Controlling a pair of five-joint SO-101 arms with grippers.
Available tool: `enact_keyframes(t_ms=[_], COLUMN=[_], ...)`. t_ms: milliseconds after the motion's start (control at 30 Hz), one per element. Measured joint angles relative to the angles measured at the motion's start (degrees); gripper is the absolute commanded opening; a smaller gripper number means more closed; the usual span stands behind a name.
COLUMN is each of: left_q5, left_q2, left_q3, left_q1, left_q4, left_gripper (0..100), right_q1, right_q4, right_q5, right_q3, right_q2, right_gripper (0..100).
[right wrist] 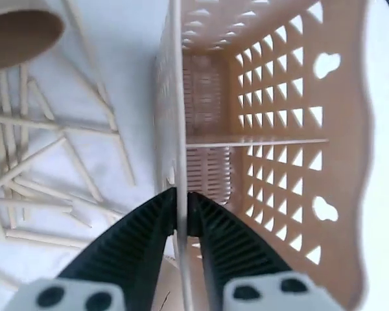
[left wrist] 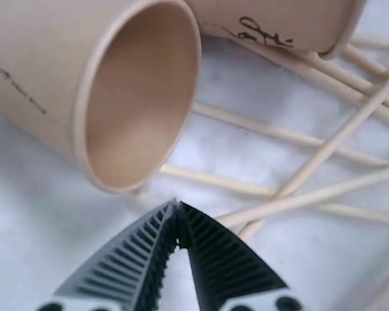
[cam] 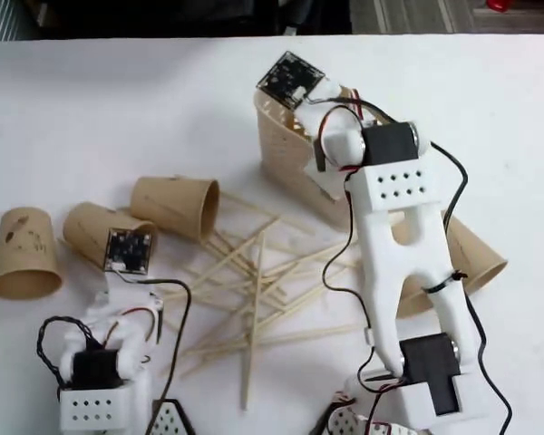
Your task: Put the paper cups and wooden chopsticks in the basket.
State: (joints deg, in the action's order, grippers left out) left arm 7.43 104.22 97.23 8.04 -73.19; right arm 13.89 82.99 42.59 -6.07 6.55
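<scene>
The right gripper (right wrist: pixel 183 208) is clamped on one wall of the latticed basket (right wrist: pixel 292 123). The basket sits at about 12 o'clock from the heap of wooden chopsticks (cam: pixel 254 290) scattered on the white table (cam: pixel 118 109). A thin pale bar crosses the basket's inside, the top edge of its divider. The left gripper (left wrist: pixel 177 217) is closed on nothing, its tips near the mouth of a tipped paper cup (left wrist: pixel 129 97). A second cup (cam: pixel 174 207) lies at 2 o'clock from that one, a third cup (cam: pixel 23 254) at 9 o'clock. A fourth cup (cam: pixel 476 258) lies at 3 o'clock from the heap, partly under the right arm.
</scene>
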Motion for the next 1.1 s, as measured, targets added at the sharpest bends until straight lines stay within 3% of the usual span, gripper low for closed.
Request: enact_keyframes(t_ms=[167,333,600,900,1100], left_q5=[0.00,0.00,0.00,0.00,0.00], left_q2=[0.00,0.00,0.00,0.00,0.00], left_q3=[0.00,0.00,0.00,0.00,0.00], left_q1=[0.00,0.00,0.00,0.00,0.00], left_q4=[0.00,0.00,0.00,0.00,0.00], left_gripper=[3,3,3,3,3], right_q1=[-0.09,-0.53,-1.93,-17.32,-26.90], right_q4=[0.70,4.13,14.33,15.03,15.03], right_q5=[0.35,-4.84,-6.68,-6.42,9.23], right_q3=[-0.79,-5.45,-12.40,3.16,20.31], right_q2=[0.00,1.85,14.95,29.80,39.82], right_gripper=[15.7,30.6,31.2,31.2,31.2])
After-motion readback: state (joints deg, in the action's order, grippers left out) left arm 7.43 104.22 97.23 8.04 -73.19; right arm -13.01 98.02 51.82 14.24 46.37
